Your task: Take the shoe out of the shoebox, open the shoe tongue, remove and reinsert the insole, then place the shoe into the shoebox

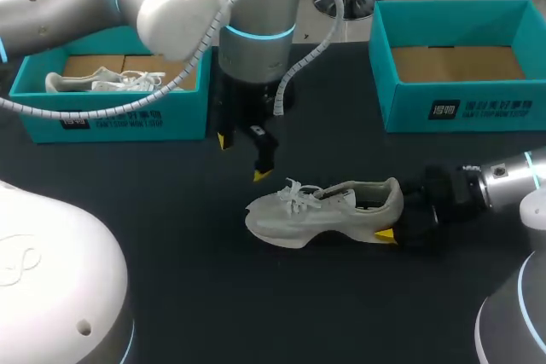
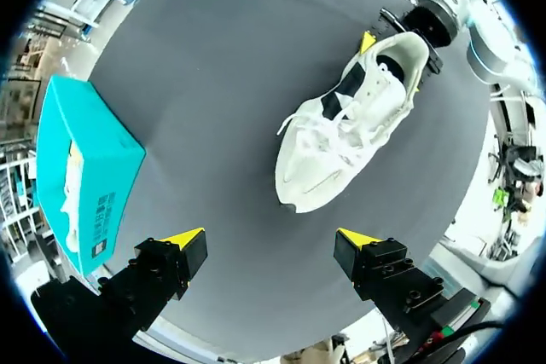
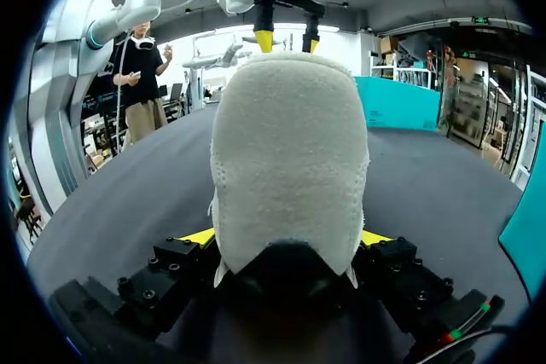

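A white lace-up shoe [image 1: 328, 210] lies on its sole on the dark table, toe to the left. My right gripper [image 1: 394, 215] comes in from the right and is shut on the shoe's heel; in the right wrist view the heel [image 3: 290, 159] fills the gap between the two yellow tips of that gripper [image 3: 287, 236]. My left gripper [image 1: 243, 158] hangs open above the table just behind the toe, holding nothing. In the left wrist view the shoe [image 2: 341, 138] lies ahead of the left gripper [image 2: 271, 240], apart from its fingers.
A teal shoebox [image 1: 111, 117] at the back left holds another white shoe [image 1: 102, 83]. A second teal shoebox [image 1: 461, 108] at the back right shows only its cardboard floor. Bare dark tabletop [image 1: 256, 304] lies in front of the shoe.
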Tool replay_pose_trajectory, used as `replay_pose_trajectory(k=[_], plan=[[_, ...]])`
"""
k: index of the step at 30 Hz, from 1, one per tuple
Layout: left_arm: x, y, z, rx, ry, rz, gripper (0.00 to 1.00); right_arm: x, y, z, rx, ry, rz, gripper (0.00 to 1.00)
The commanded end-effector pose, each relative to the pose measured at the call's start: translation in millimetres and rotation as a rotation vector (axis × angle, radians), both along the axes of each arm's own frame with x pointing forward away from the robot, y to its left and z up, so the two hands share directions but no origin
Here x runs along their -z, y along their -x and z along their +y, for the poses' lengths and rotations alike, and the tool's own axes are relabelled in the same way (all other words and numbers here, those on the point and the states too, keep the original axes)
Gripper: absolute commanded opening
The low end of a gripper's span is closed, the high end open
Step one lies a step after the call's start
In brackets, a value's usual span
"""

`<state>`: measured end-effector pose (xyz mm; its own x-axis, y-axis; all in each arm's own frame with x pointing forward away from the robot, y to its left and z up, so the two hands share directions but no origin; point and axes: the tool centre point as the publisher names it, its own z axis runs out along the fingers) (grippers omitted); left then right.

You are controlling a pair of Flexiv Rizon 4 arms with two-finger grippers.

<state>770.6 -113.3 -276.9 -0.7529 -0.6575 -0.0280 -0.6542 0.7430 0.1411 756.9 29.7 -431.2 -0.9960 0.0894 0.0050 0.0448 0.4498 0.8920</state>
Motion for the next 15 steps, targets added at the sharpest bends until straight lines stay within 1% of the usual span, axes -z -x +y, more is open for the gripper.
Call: replay_pose_trajectory(k=[1, 7, 8, 9, 11, 12, 13, 15], plan=[[0, 2.4, 1, -0.751, -0.065, -0.133, 1.00, 2, 1.1, 2, 0.001, 0.002, -0.001, 0.00], [0, 2.4, 1, -0.751, -0.065, -0.133, 1.00, 2, 1.1, 2, 0.001, 0.002, -0.001, 0.00], [2, -0.9, -3, -0.876, -0.118, -0.169, 1.00, 2, 1.1, 2, 0.001, 0.002, -0.001, 0.00], [2, -1.9, -6, -0.974, -0.146, -0.199, 1.00, 2, 1.1, 2, 0.001, 0.002, -0.001, 0.00], [-1, 6.1, -15, -1.125, -0.091, -0.242, 1.00, 2, 1.1, 2, 0.001, 0.002, -0.001, 0.00], [-1, 10.2, -19, -1.168, -0.092, -0.313, 1.00, 2, 1.1, 2, 0.001, 0.002, -0.001, 0.00], [0, 12.2, -24, -1.197, -0.129, -0.335, 1.00, 2, 1.1, 2, 0.001, 0.002, -0.001, 0.00], [1, 15.3, -31, -1.209, -0.140, -0.305, 1.00, 2, 1.1, 2, 0.001, 0.002, -0.001, 0.00]])
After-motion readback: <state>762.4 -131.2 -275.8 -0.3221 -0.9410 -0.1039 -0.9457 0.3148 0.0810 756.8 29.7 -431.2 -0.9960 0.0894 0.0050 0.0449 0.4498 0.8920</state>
